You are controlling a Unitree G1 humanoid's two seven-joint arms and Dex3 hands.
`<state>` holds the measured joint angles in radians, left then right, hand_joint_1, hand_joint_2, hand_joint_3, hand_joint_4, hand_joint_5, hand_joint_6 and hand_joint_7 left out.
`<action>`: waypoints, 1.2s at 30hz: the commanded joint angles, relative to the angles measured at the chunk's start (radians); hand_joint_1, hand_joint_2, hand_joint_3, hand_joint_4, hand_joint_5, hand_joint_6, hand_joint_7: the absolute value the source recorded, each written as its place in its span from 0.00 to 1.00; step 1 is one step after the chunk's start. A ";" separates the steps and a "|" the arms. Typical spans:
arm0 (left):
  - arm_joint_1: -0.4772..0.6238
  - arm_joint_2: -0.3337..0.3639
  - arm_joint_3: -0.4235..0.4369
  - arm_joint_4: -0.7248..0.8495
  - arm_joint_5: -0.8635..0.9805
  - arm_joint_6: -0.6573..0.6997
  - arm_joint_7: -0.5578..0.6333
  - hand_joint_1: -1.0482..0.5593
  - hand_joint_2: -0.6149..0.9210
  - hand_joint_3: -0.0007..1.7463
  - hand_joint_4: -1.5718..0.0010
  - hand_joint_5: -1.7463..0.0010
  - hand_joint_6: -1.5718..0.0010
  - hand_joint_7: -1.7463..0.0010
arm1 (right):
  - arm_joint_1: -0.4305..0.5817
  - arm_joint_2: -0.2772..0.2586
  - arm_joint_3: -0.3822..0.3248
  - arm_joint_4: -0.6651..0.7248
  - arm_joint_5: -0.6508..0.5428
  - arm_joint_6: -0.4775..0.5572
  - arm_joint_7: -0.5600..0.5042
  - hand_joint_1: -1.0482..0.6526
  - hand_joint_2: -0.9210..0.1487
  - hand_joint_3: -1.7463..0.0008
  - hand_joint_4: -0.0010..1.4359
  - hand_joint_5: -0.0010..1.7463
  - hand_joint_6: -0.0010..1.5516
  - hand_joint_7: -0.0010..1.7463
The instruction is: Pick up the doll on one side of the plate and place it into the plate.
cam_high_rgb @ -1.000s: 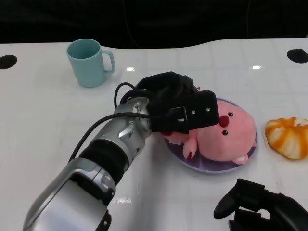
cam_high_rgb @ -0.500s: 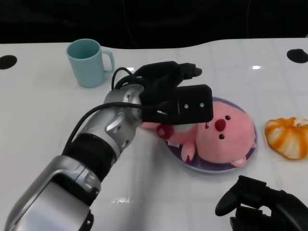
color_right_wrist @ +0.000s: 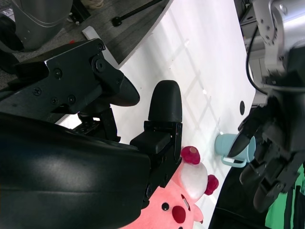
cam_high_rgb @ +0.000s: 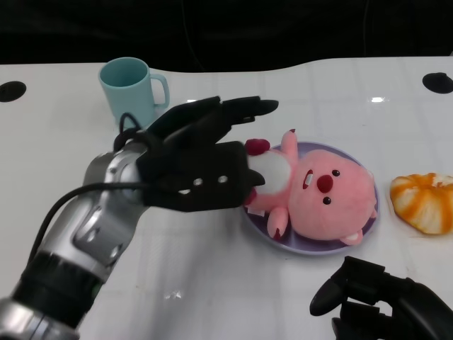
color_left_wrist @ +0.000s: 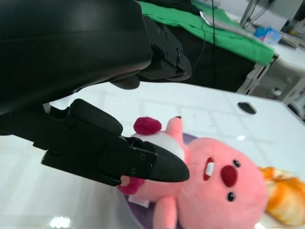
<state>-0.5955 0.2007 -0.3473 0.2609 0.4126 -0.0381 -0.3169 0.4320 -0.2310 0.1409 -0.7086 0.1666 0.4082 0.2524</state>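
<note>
The pink plush doll [cam_high_rgb: 322,202] lies in the purple plate [cam_high_rgb: 265,234]. The left hand [cam_high_rgb: 198,159], fingers spread and empty, hovers beside it; placing looks done, and retreating comes next.

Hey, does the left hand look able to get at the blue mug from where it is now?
Probably yes. The left hand is open, holds nothing, and hovers between the doll and the mug. The white table between hand and mug looks bare, so nothing seems to block it.
</note>
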 commanded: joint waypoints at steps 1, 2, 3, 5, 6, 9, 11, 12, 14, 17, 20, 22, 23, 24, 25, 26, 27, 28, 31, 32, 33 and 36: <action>0.089 -0.007 0.070 -0.092 -0.089 -0.003 0.015 0.28 1.00 0.11 0.91 0.55 0.75 0.95 | 0.012 -0.006 -0.011 0.000 0.004 -0.013 0.001 0.59 0.26 0.38 0.45 1.00 0.32 0.81; 0.122 -0.020 0.093 -0.121 -0.122 -0.010 0.025 0.31 1.00 0.10 0.88 0.52 0.72 0.94 | 0.013 -0.007 -0.011 -0.004 0.004 -0.008 0.000 0.59 0.26 0.38 0.45 1.00 0.32 0.81; 0.145 -0.028 0.109 -0.141 -0.145 -0.013 0.032 0.33 1.00 0.10 0.86 0.48 0.69 0.93 | 0.014 -0.007 -0.012 -0.007 0.004 -0.004 -0.001 0.58 0.26 0.38 0.44 1.00 0.32 0.81; 0.199 -0.054 0.142 -0.190 -0.203 -0.023 0.045 0.36 1.00 0.09 0.84 0.43 0.65 0.91 | 0.016 -0.007 -0.011 -0.008 0.005 -0.006 -0.001 0.58 0.26 0.38 0.44 1.00 0.32 0.81; 0.228 -0.065 0.156 -0.219 -0.233 -0.018 0.047 0.39 1.00 0.09 0.83 0.38 0.63 0.89 | 0.017 -0.006 -0.011 -0.008 0.006 -0.008 -0.001 0.58 0.26 0.38 0.44 1.00 0.32 0.81; 0.294 -0.078 0.184 -0.294 -0.289 0.015 0.040 0.43 1.00 0.11 0.79 0.32 0.59 0.86 | 0.019 -0.005 -0.008 -0.011 0.003 -0.011 -0.002 0.58 0.25 0.38 0.45 1.00 0.32 0.81; 0.329 -0.071 0.191 -0.328 -0.299 0.008 0.038 0.44 1.00 0.13 0.77 0.31 0.58 0.84 | 0.019 -0.006 -0.005 -0.017 0.001 -0.009 -0.003 0.58 0.25 0.38 0.45 1.00 0.32 0.81; 0.354 -0.069 0.194 -0.344 -0.307 -0.003 0.037 0.45 1.00 0.13 0.76 0.31 0.57 0.83 | 0.021 -0.006 -0.003 -0.019 0.001 -0.008 -0.002 0.59 0.25 0.38 0.45 1.00 0.32 0.81; 0.401 -0.069 0.202 -0.375 -0.330 -0.014 0.032 0.48 0.96 0.19 0.73 0.29 0.60 0.74 | 0.023 -0.007 0.000 -0.023 0.001 -0.010 -0.001 0.58 0.25 0.38 0.45 1.00 0.32 0.81; 0.466 -0.090 0.218 -0.427 -0.387 0.006 0.033 0.51 0.89 0.28 0.65 0.29 0.61 0.63 | 0.026 -0.009 0.002 -0.027 -0.001 -0.015 0.000 0.59 0.25 0.37 0.45 1.00 0.32 0.81; 0.534 -0.111 0.231 -0.483 -0.448 0.037 0.041 0.55 0.81 0.44 0.57 0.30 0.57 0.56 | 0.028 -0.010 0.004 -0.029 -0.003 -0.017 0.000 0.59 0.26 0.37 0.45 1.00 0.32 0.81; 0.584 -0.126 0.240 -0.534 -0.478 0.074 0.054 0.57 0.79 0.51 0.53 0.29 0.52 0.52 | 0.029 -0.014 0.005 -0.029 -0.006 -0.021 0.002 0.59 0.26 0.36 0.45 1.00 0.32 0.81; 0.603 -0.132 0.244 -0.556 -0.488 0.094 0.062 0.57 0.78 0.55 0.50 0.29 0.50 0.50 | 0.030 -0.015 0.005 -0.029 -0.007 -0.023 0.003 0.59 0.26 0.36 0.45 1.00 0.32 0.81; 0.632 -0.136 0.247 -0.594 -0.498 0.132 0.072 0.58 0.77 0.58 0.49 0.29 0.49 0.49 | 0.032 -0.017 0.005 -0.029 -0.008 -0.023 0.004 0.59 0.26 0.36 0.46 1.00 0.32 0.81; 0.651 -0.137 0.249 -0.622 -0.503 0.161 0.079 0.58 0.75 0.64 0.48 0.25 0.47 0.45 | 0.033 -0.018 0.005 -0.030 -0.008 -0.024 0.004 0.60 0.26 0.36 0.46 1.00 0.32 0.81; 0.671 -0.138 0.250 -0.649 -0.510 0.187 0.084 0.58 0.74 0.67 0.47 0.24 0.47 0.44 | 0.036 -0.020 0.005 -0.030 -0.009 -0.027 0.004 0.60 0.26 0.36 0.46 1.00 0.32 0.81; 0.695 -0.141 0.254 -0.681 -0.528 0.225 0.090 0.59 0.73 0.69 0.47 0.21 0.47 0.41 | 0.039 -0.021 0.004 -0.031 -0.008 -0.028 0.005 0.60 0.26 0.36 0.46 1.00 0.32 0.81; 0.722 -0.146 0.260 -0.714 -0.552 0.266 0.096 0.60 0.71 0.74 0.47 0.17 0.47 0.37 | 0.042 -0.022 0.002 -0.031 -0.006 -0.031 0.007 0.60 0.26 0.36 0.46 1.00 0.32 0.81; 0.758 -0.147 0.266 -0.767 -0.586 0.334 0.107 0.62 0.68 0.82 0.46 0.09 0.47 0.30 | 0.046 -0.025 -0.001 -0.028 -0.003 -0.036 0.013 0.60 0.27 0.36 0.46 1.00 0.32 0.81; 0.780 -0.154 0.266 -0.783 -0.601 0.348 0.112 0.62 0.67 0.82 0.46 0.08 0.47 0.30 | 0.047 -0.024 -0.003 -0.025 -0.002 -0.039 0.014 0.60 0.27 0.36 0.46 1.00 0.32 0.81; 0.800 -0.161 0.265 -0.799 -0.615 0.366 0.119 0.63 0.67 0.83 0.44 0.05 0.46 0.24 | 0.047 -0.023 -0.004 -0.023 -0.001 -0.042 0.015 0.60 0.27 0.36 0.46 1.00 0.32 0.81; 0.839 -0.168 0.263 -0.833 -0.642 0.410 0.131 0.63 0.69 0.82 0.43 0.02 0.45 0.17 | 0.046 -0.021 -0.006 -0.020 0.000 -0.045 0.016 0.60 0.28 0.36 0.47 1.00 0.33 0.81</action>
<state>0.2274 0.0286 -0.0864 -0.5520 -0.2141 0.3541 -0.1998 0.4745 -0.2432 0.1484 -0.7278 0.1634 0.3773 0.2664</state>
